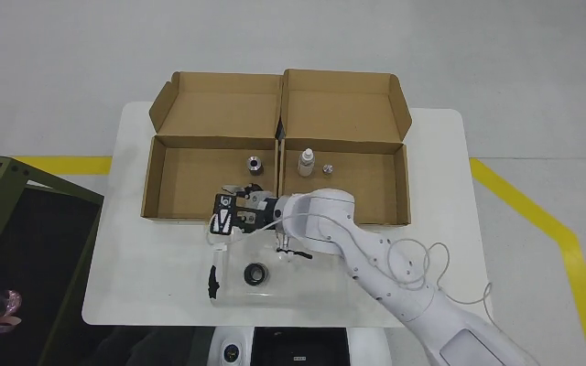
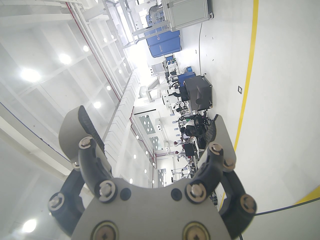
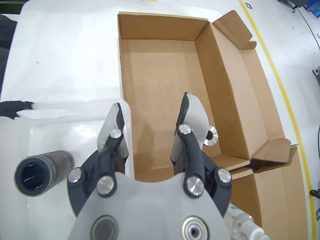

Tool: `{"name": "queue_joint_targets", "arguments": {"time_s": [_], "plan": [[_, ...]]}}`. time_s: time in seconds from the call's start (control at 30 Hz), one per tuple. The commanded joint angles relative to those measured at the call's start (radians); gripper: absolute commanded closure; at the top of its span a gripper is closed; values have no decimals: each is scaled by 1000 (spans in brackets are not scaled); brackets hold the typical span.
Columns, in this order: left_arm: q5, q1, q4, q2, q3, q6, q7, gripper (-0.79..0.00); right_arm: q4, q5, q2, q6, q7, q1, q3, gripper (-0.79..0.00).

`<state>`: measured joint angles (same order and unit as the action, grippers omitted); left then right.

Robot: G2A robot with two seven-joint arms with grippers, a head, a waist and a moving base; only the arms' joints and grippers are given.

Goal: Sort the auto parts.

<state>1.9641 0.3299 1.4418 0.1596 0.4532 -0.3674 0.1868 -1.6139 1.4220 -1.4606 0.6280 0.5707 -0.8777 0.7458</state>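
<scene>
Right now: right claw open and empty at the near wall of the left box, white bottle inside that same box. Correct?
One error: the white bottle is in the right box, beside a small metal part; the top view shows it. The rest stands: right claw open, empty, at the left box's near wall.

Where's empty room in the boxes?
Left cardboard box: bare floor from its left wall to the metal bushing. Right cardboard box: bare right of the small metal part. Crowded near the shared wall, by the white bottle, and under the open right gripper.
</scene>
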Motion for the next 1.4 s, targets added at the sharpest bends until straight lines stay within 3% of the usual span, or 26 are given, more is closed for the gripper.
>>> {"name": "queue_joint_targets", "arguments": {"time_s": [0.0,0.57,0.83,1.37], "plan": [[0,0,0,0,0,0,0,-785,-33,3,9,22,-4,-35,10,-434],[0,0,0,0,0,0,0,-785,-246,71,71,153,12,-250,54,-493],[0,0,0,0,0,0,0,-785,-251,99,90,199,15,-301,49,-493],[0,0,0,0,0,0,0,-785,-215,122,113,194,-8,-323,69,-539]]}}
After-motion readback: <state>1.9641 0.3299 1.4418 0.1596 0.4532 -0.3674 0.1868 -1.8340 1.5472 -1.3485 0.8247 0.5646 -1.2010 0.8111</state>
